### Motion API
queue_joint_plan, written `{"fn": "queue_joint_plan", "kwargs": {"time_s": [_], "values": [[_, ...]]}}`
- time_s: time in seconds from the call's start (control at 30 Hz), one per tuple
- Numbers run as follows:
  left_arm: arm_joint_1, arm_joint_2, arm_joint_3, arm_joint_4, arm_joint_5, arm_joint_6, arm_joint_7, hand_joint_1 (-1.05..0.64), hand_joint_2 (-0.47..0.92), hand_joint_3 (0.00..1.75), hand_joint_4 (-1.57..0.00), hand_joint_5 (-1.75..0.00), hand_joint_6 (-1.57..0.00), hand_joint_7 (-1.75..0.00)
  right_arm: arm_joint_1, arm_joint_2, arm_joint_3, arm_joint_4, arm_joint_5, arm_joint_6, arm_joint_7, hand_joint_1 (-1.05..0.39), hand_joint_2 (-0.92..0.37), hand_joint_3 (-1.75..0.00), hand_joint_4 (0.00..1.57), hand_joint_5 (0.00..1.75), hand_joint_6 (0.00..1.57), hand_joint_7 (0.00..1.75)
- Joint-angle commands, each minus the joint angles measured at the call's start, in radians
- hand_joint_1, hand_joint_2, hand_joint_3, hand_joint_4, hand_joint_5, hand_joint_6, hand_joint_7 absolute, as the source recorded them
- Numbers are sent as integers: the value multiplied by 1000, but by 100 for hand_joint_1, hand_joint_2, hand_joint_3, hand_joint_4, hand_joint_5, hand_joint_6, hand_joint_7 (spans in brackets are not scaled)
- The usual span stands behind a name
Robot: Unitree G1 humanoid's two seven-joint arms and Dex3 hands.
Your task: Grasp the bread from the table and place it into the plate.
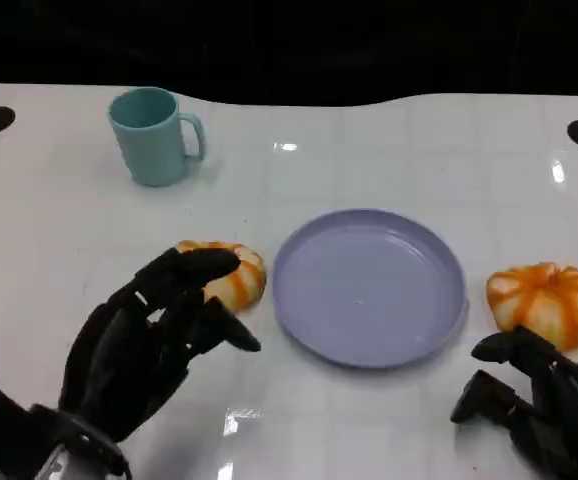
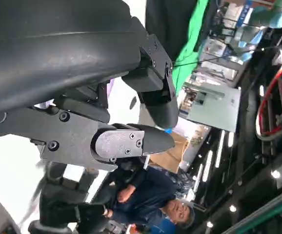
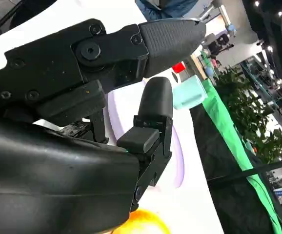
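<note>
Currently, two orange-and-white striped breads lie on the white table [image 1: 389, 130]. One bread [image 1: 237, 275] sits just beside the left rim of the lavender plate [image 1: 369, 285], which stands near the middle of the table, toward its near edge. The left hand [image 1: 149, 335] reaches in from the near left corner; its fingers are spread, and the uppermost fingertips [image 1: 209, 262] overlap the near side of this bread. Whether they actually touch it cannot be told; nothing is clasped. The second bread [image 1: 546, 300] lies beside the right rim of the plate, toward the right edge of the table. The right hand [image 1: 529, 395] sits at the near right corner, just in front of that bread, fingers apart and partly curled, holding nothing. The plate carries nothing. A teal mug [image 1: 154, 135] stands upright toward the far left of the table, handle pointing right. In the left wrist view, a seated person [image 2: 146, 200] in dark blue clothing is visible beyond the table.
</note>
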Motion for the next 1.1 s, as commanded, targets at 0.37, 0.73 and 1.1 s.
{"fn": "queue_joint_plan", "kwargs": {"time_s": [0.37,0.73,1.1], "values": [[-103,154,-78,73,420,-382,164,-47,92,12,-35,-54,-49,-3,3,-10,-7,-8,0,0,-12,-53,-92,-22,69,147,63,114],[-249,377,-205,72,1000,-401,382,-56,92,1,-16,-18,-27,0,0,-13,-10,-1,7,-2,7,-52,-92,-23,68,148,60,118],[-362,457,-371,65,1255,-185,288,-60,89,0,0,-8,-15,0,12,-12,-10,-23,9,20,2,-52,-92,-23,68,146,60,117]]}}
